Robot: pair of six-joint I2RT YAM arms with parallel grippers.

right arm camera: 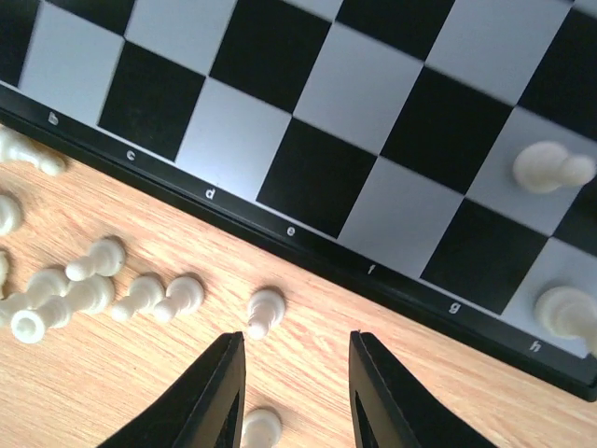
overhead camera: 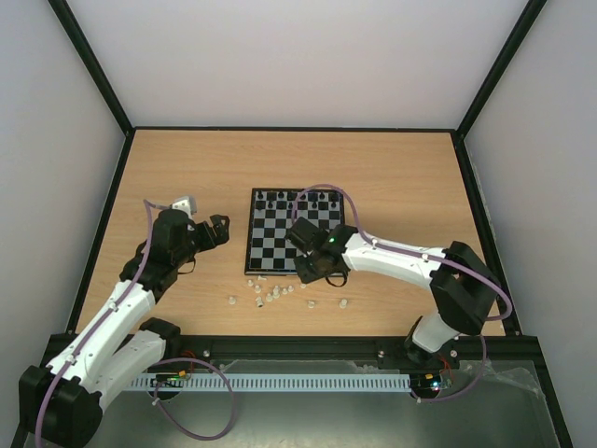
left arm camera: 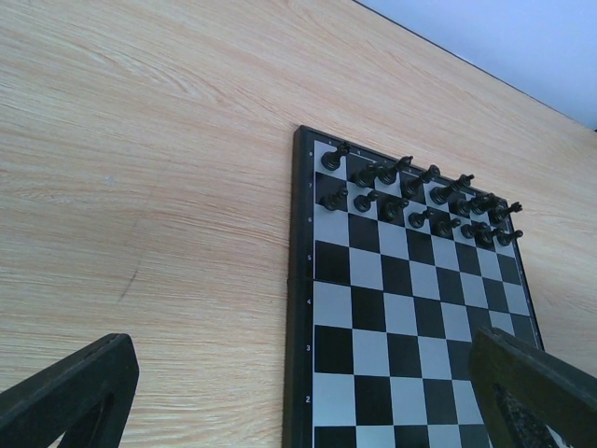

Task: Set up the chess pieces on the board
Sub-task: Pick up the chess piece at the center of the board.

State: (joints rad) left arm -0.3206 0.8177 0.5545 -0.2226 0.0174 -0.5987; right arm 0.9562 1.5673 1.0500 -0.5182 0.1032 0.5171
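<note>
The right hand [right arm camera: 297,341] hangs low over the worktop [right arm camera: 448,401], just short of the near border of the chessboard [right arm camera: 289,231]. Its fingers stand partly apart and clamp nothing. The nearest white pawn [right arm camera: 266,311] sits just ahead of the gap, in the lower middle of the right wrist view and a little toward the left finger. It seems to stand upright on its base, so the jaws would close across it. A second white piece [right arm camera: 261,427] lies lower in the frame between the fingers, beside the left one and not gripped.

Two white pieces [right arm camera: 550,168] are on the board, at the right edge of that view. About ten more [right arm camera: 140,297] lie loose on the wood at the left, some overlapping, so the count is rough. The black pieces [left arm camera: 420,177] fill two rows at the board's far side.

The left hand [overhead camera: 217,231] is spread wide and empty, left of the board and well away from the white pieces, so the right arm is the nearer.
</note>
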